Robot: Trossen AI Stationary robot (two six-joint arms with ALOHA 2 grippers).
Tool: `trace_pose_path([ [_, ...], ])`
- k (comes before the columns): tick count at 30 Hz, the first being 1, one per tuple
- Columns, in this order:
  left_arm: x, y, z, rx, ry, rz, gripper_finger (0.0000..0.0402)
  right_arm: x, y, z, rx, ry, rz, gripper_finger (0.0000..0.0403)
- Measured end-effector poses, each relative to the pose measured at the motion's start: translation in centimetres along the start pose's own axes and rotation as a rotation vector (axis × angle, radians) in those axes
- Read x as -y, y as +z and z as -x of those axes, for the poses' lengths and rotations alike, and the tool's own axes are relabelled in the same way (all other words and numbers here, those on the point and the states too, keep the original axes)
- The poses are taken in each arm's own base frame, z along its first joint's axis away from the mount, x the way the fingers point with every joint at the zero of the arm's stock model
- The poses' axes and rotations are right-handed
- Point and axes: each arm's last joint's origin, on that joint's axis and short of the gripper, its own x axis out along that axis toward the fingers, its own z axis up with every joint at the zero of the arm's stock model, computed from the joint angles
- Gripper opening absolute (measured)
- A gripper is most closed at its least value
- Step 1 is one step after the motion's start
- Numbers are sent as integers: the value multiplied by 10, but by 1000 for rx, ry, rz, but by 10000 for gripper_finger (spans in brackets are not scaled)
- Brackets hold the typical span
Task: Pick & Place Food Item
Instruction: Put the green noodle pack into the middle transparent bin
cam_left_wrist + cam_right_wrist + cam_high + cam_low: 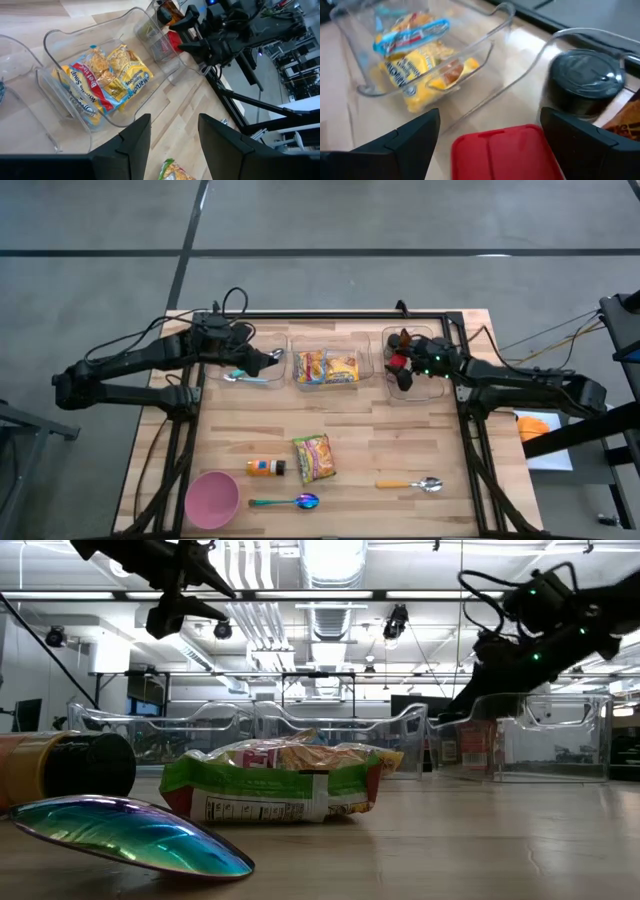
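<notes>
Yellow noodle packets (107,82) (one reads "Noodle Soup") in clear bin (75,37)

The high camera looks straight down on the whole worktop (380,450). The low camera sits at worktop level, close behind a noodle packet (275,785), facing the room. Each wrist camera looks forward and down past its own hand; both share the middle clear bin (100,75) (470,55).

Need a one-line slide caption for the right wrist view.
Open right tool above a red lid and dark lid, beside the noodle packets' clear bin.
</notes>
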Motion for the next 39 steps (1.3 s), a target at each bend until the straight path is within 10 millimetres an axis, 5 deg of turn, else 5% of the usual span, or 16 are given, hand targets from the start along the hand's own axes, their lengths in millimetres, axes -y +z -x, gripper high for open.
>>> trace_pose_path([
  [9, 0, 0, 0, -2, 1, -20, 172, -16, 38, 13, -118, 5, 49, 317],
  [18, 0, 0, 0, -4, -4, -38, 172, -31, 66, 50, -216, 25, -50, 206],
  [30, 1, 0, 0, -5, -28, -78, 172, -86, 96, 92, -365, 234, 24, 45],
  [34, 4, 1, 0, -13, -80, -111, 172, -104, 98, 95, -444, 276, 30, 39],
  [39, 5, 0, 0, -31, -100, -146, 171, -128, 92, 94, -571, 311, 113, 88],
])
